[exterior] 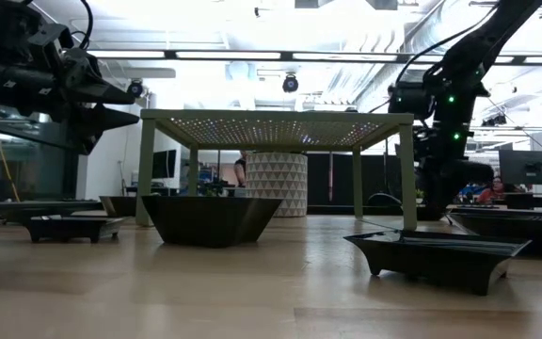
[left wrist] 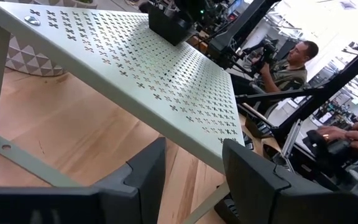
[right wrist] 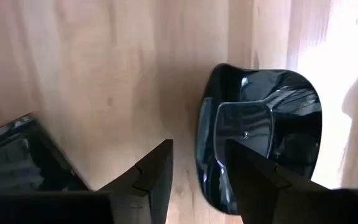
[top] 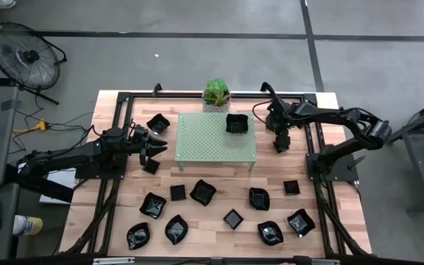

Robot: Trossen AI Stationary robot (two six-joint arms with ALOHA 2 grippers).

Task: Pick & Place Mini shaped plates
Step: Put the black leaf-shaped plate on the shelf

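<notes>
Right wrist: end effector (right wrist: 197, 171) (open) over plate (right wrist: 260, 134)

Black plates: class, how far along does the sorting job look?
Done: one black plate sits on the green rack. In hand: nothing; the right tool hangs open over a plate beside the rack, and the left tool is open and empty. Left: about a dozen plates on the table.

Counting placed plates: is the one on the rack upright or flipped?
Upright, as far as visible: the plate sits on the rack near its plant-side right corner, hollow facing up.
</notes>
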